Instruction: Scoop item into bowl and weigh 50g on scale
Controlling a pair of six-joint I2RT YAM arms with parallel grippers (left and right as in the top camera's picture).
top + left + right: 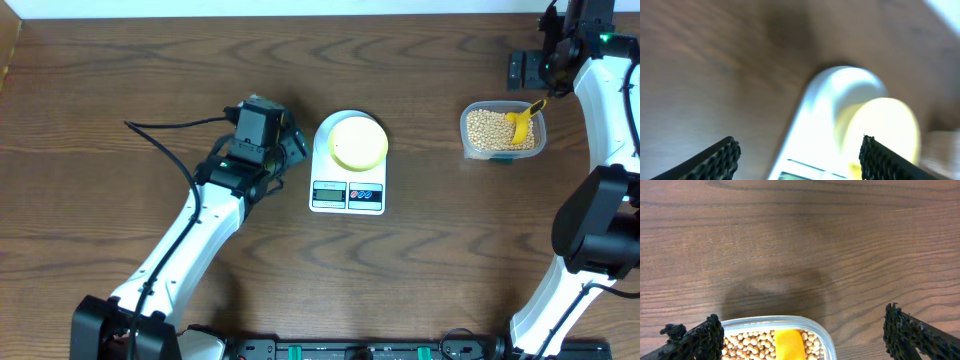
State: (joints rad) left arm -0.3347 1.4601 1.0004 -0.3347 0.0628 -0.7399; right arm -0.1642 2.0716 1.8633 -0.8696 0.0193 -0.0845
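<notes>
Wooden table (100,80), left claw (799,142) spread wide, empty, right claw (802,315) likewise

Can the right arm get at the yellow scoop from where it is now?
Probably yes. The right gripper has its fingers spread wide; the scoop lies uncovered on the beans in the lidless container between them, with nothing in the way.
</notes>
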